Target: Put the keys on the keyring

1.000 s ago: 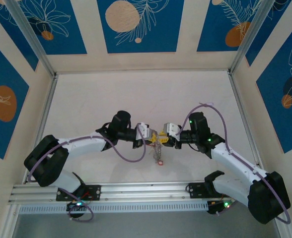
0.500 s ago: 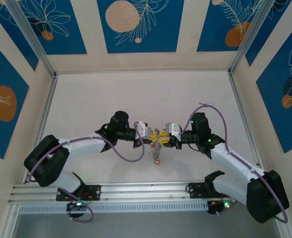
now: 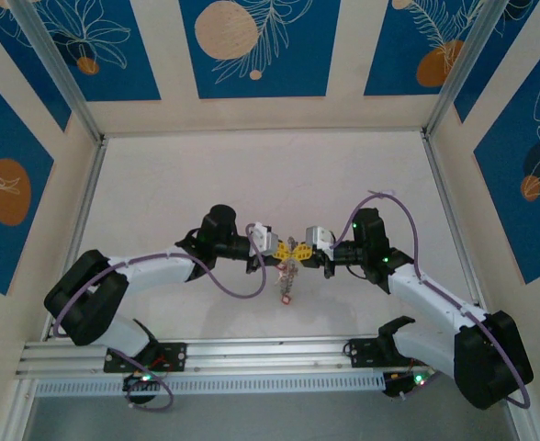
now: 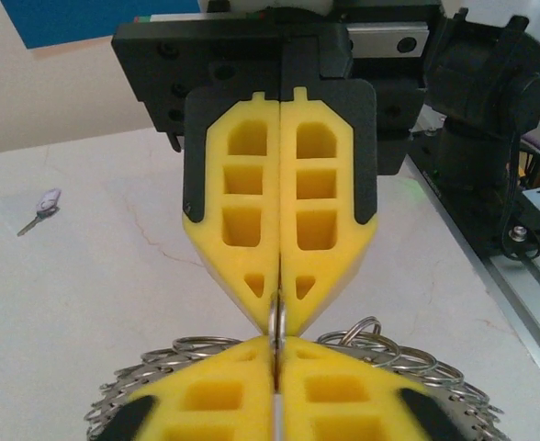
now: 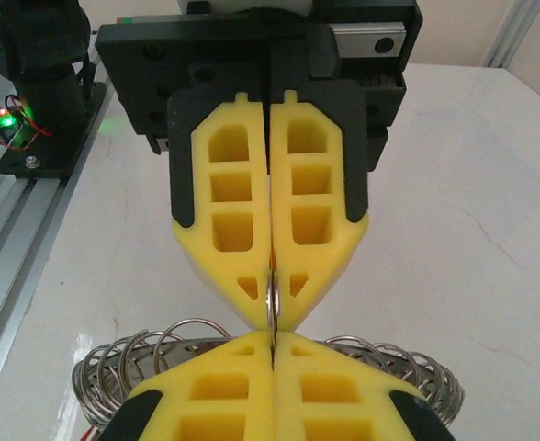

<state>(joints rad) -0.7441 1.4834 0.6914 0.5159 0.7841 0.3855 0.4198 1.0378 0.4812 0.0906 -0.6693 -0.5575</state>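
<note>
Now my two arms are about as close together as they were a second ago. My left gripper (image 3: 276,248) and my right gripper (image 3: 304,251) have stayed over the white table (image 3: 252,175), and their yellow foam fingers meet tip to tip. Both pairs are clenched on the same thing, the flat grey metal keyring with its jagged rim of small wire loops (image 5: 114,367). Each wrist view shows its thin edge nipped between the facing tips, and the loops fan out to either side of my own pads. The ring is held up off the surface between my hands. Below it dangles a tiny key with an oblong red plastic tag (image 3: 286,296), which has swung a little to the left. A small silvery key with a pale head (image 4: 40,209) lies loose on the table, well apart from the ring. I judge that, with both grips so close together, I am placed either to hand the ring over or to work it open. That loose key is not yet fetched.
</note>
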